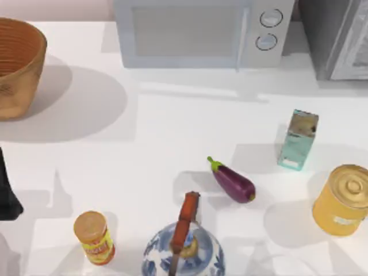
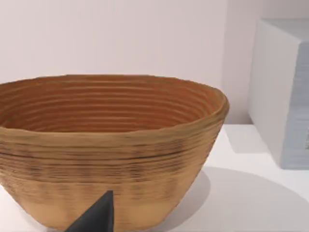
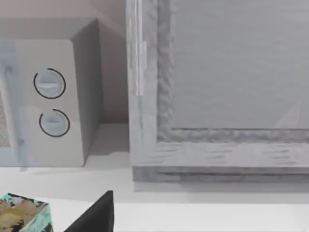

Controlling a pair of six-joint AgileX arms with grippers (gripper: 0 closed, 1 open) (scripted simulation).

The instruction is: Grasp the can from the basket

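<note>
Item 1. Wicker basket [image 1: 17, 69]: orange-brown, round, tall-sided, upright at the table's 10 o'clock corner, cut by the top view's left edge. In the left wrist view the basket [image 2: 111, 145] stands close ahead; its near wall hides its floor.

Item 2. Can: position cannot be told, since the basket's floor is hidden.

Item 3. Left gripper [image 2: 96, 217]: low before the basket's outer wall; open or closed cannot be told. The left arm [image 1: 7, 192] is a dark shape at 9 o'clock, below the basket and apart from it.

Item 4. Right gripper [image 3: 96, 215]: faces the grey cabinet; open or closed cannot be told.

Item 5. Microwave [image 1: 198, 31]: white, two dials, at 12 o'clock, well apart from the basket.

Item 6. Grey cabinet [image 1: 339, 37]: at 1 o'clock, beside the microwave.

Item 7. Teal carton [image 1: 298, 140]: upright, at 3 o'clock.

Item 8. Big yellow can [image 1: 342, 199]: at 4 o'clock, near the carton.

Item 9. Eggplant [image 1: 233, 181]: lying just past centre toward 5 o'clock.

Item 10. Blue-and-white teapot [image 1: 183, 253]: red-brown handle, at 6 o'clock.

Item 11. Orange-topped container [image 1: 94, 237]: yellow-and-red label, at 7 o'clock, well apart from the basket.

Item 12. White table [image 1: 161, 132]: bears all of the above.
</note>
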